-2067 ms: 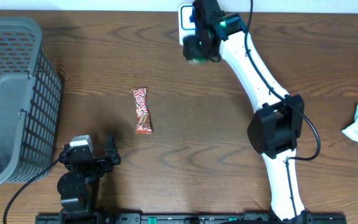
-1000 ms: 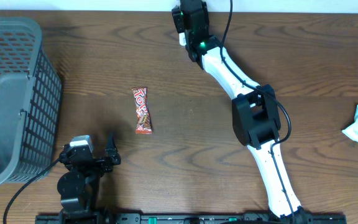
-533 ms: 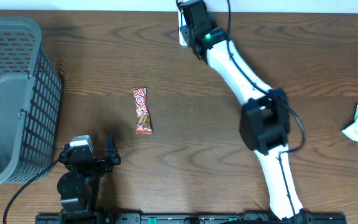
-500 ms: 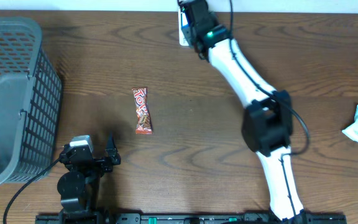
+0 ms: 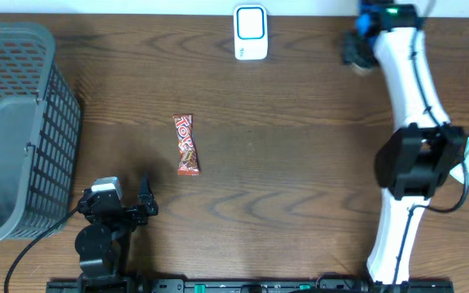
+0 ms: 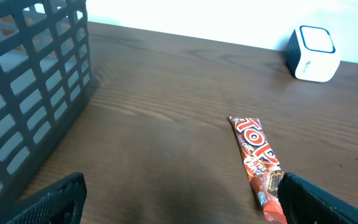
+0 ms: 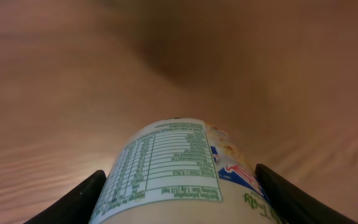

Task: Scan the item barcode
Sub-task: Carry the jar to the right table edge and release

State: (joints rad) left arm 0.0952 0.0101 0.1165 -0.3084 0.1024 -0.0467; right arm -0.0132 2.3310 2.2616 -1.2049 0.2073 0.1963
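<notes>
Overhead, the right claw (image 5: 357, 50) hangs well right of the barcode scanner (image 5: 251, 32), and what it carries cannot be made out. The right wrist view shows it grasping a white labelled container (image 7: 169, 165). The left wrist view shows the left claw (image 6: 182, 208) released and spread wide, with a candy bar (image 6: 257, 155) lying nearer than the scanner. Half a second earlier the right arm covered the scanner.

A shop-checkout test bench, shown by scanner (image 5: 250, 31), basket (image 5: 51, 122), snack bar (image 5: 186, 145)
</notes>
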